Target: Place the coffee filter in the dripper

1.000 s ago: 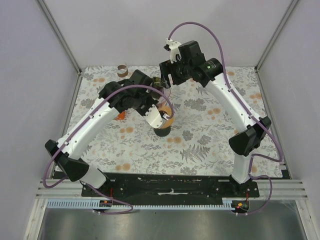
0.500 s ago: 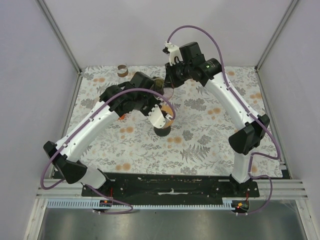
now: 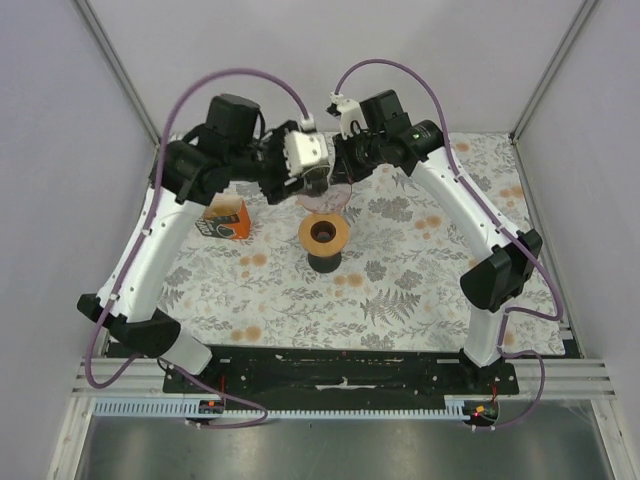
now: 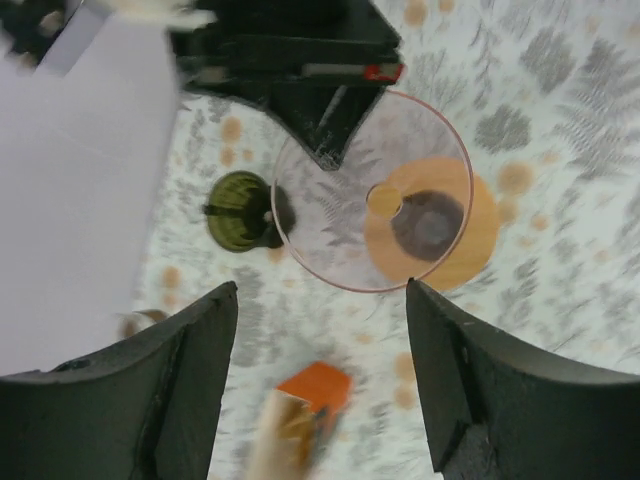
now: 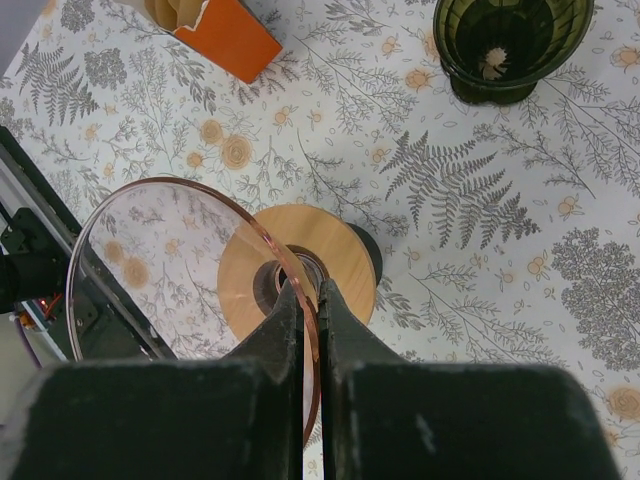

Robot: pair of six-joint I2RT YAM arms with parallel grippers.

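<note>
The orange box [image 3: 225, 220] carries dark print on its side, too small to read. No other writing shows.

The filters [image 5: 170, 12] are tan, ribbed papers packed upright in the torn-open top of the box. The box lies on the floral cloth [image 5: 480, 200] toward its left edge, left of the wooden stand [image 3: 324, 233] near the middle. They are well apart from both grippers.

The left gripper [image 4: 320, 290] hangs high over the cloth with its fingers spread wide and nothing between them. In its wrist view the box sits far below the gap.

The right gripper [image 5: 303, 295] is pinched onto the pink rim of the glass cone [image 5: 150, 260], holding it tilted in the air over the stand. The green dripper [image 5: 510, 40] stands on the cloth, apart from the stand and the box.
</note>
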